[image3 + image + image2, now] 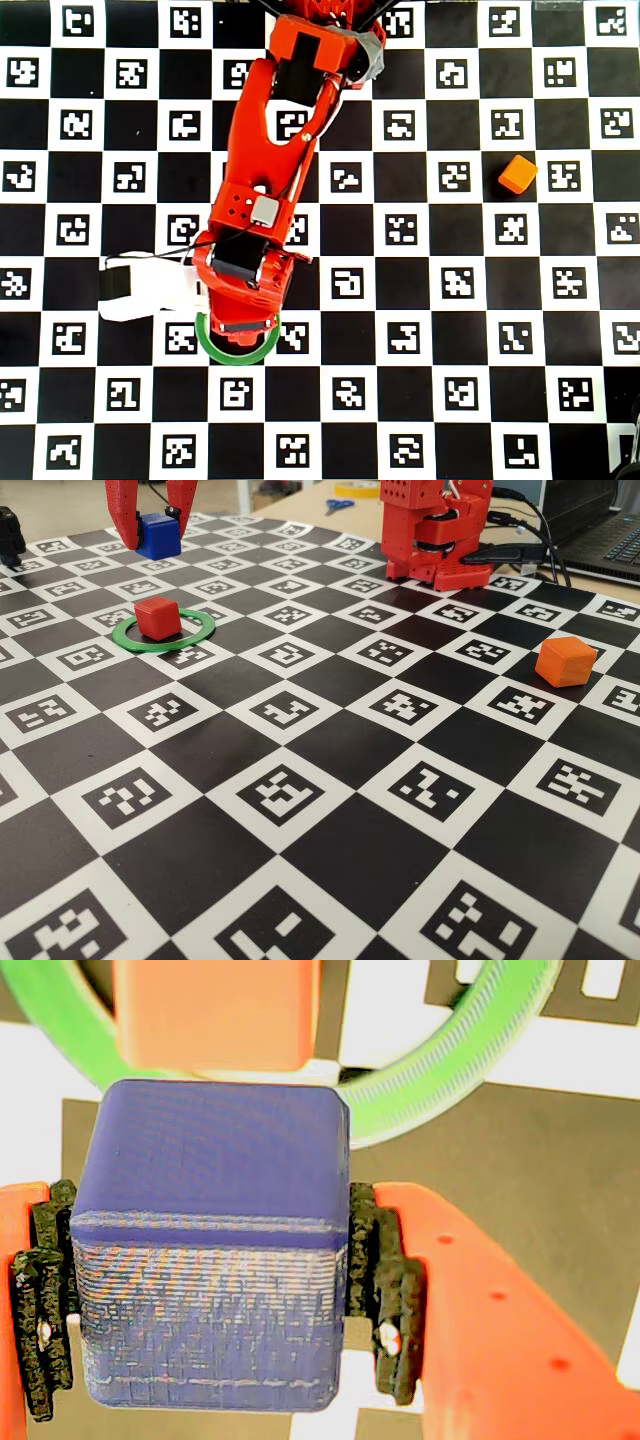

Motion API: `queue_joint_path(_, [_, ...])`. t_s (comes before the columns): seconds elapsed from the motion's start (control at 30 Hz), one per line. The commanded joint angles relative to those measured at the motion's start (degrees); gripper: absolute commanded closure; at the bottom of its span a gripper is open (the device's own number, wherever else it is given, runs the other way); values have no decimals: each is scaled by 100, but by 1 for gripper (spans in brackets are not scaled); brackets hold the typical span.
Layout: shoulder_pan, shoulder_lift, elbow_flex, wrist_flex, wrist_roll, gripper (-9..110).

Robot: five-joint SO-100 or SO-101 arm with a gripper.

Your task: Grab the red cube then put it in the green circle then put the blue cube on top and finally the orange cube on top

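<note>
Checkerboard marker table (330, 780), green circle (200, 632) around red cube (158, 618), orange cube (565, 662) well apart

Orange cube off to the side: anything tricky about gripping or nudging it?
The orange cube looks like a rigid printed block, so it should hold shape under a squeeze. Flat faces suggest it slides rather than rolls if nudged. The gripper clamps the similar blue cube with rough black pads, so slipping seems unlikely.

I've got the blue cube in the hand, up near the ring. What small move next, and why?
Probably ease forward until the blue cube sits directly over the red cube, then lower. The hand holds it in the air, behind the red cube already inside the green ring, so the two don't look lined up yet.
</note>
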Motion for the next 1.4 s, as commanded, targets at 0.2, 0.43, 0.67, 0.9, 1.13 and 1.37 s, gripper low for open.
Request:
queue_joint_path(0.2, [-9,527,272,-475,-26,98])
queue_joint_path(0.43, [18,413,483,-756,-53,98])
queue_joint_path(0.67, [70,229,580,-967,-88,97])
queue_joint_path(0.9, [114,114,668,-1099,-132,97])
queue_joint_path(1.13, [123,62,896,-1274,-141,97])
queue_joint_path(1.37, [123,53,949,-1327,-123,97])
